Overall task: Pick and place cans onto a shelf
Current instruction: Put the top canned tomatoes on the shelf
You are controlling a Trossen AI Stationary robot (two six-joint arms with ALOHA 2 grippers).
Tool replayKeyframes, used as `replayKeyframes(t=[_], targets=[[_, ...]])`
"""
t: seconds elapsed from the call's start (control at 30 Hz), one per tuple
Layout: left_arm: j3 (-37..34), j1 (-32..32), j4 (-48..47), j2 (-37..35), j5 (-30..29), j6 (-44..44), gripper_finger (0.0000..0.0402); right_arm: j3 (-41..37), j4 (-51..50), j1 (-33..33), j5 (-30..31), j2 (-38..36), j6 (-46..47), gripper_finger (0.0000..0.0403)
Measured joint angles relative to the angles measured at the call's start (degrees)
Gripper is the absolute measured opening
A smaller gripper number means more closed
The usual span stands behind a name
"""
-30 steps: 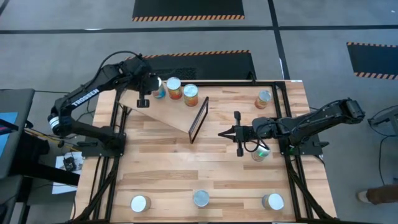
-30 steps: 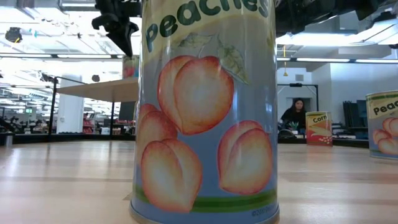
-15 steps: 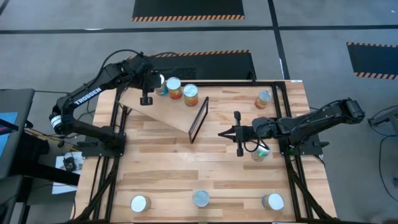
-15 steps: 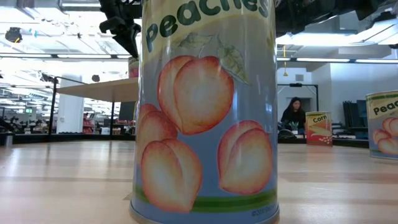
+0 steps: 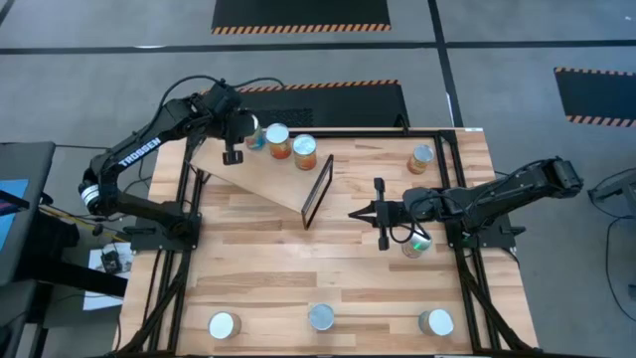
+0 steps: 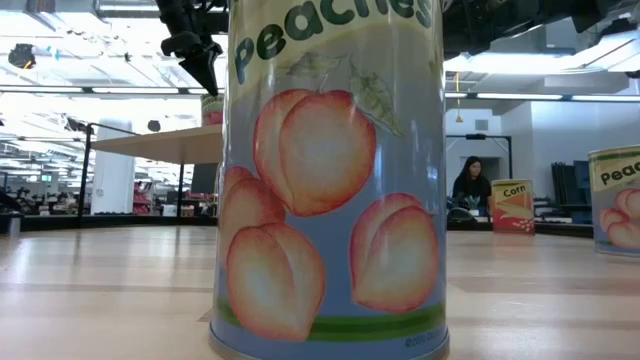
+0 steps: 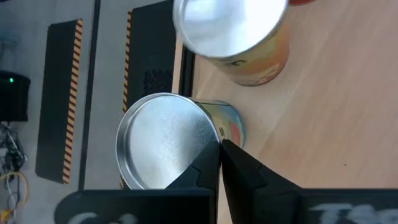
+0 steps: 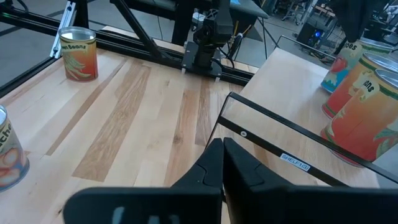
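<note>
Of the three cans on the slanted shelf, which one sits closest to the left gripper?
The blue-labelled can at the row's outer end, beside the left gripper; the two orange cans stand nearer the black frame.

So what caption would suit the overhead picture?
Left gripper, shut, beside three cans on the slanted shelf; right gripper waits mid-table.

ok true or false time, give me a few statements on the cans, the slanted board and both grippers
1. Three silver-lidded cans stand on the slanted light plywood shelf. True.
2. The left gripper grips a can. False: it is shut on nothing, above the shelf beside the blue-labelled can.
3. Three cans line the table's near edge. True.
4. The right gripper is wide open. False: it is shut, over bare tabletop beside the shelf's thin black frame.
</note>
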Motion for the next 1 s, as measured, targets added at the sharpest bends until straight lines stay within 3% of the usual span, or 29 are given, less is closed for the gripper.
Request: replayKeyframes(t=[1.0], targets=[[0.0,0.4,1.4,1.8,0.9,-4.1,0.0000,0.0,0.0,0.0,0.0,0.0,0.0,0.0018]])
